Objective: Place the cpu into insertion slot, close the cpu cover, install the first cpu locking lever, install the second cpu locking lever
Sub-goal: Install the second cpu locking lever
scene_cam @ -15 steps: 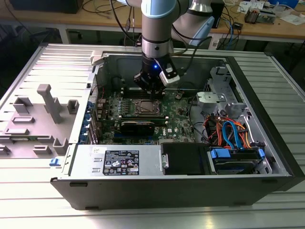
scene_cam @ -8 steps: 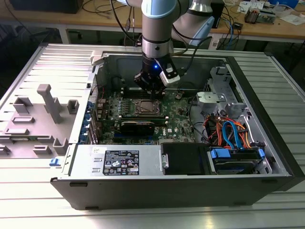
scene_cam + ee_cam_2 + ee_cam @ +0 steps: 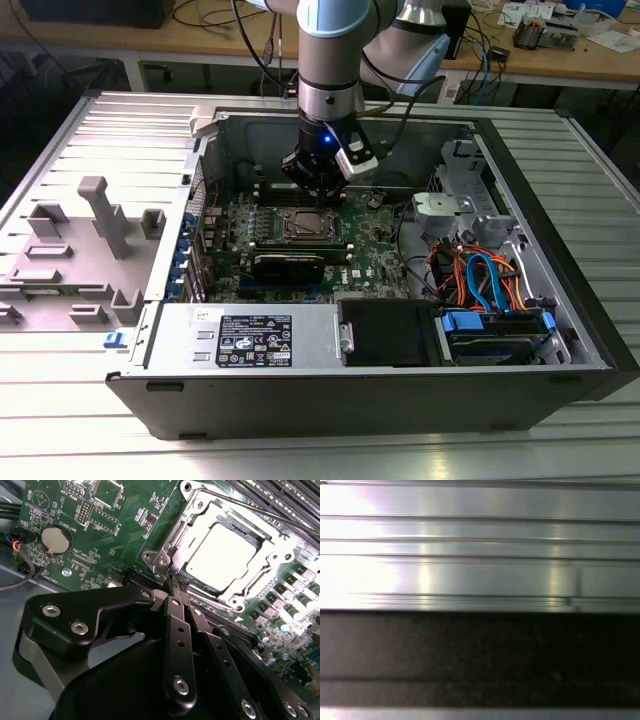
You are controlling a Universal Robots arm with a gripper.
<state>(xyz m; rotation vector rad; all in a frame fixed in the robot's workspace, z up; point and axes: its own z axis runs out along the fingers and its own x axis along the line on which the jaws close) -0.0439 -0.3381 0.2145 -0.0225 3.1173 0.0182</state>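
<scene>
Gripper [image 3: 178,582] pinched shut, empty, tips at corner of cpu cover [image 3: 272,560]. Cover down over cpu [image 3: 222,550] in insertion slot [image 3: 309,225]. Probably lever step: press steady, avoid slipping onto board [image 3: 125,520].

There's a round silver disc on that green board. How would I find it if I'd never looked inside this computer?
Start with the green board in the second wrist view, then the square metal cover framing a bright chip. Beyond the cover's corner near the gripper sits the round silver battery in a black ring, the only coin-shaped part among rectangular ones.
</scene>
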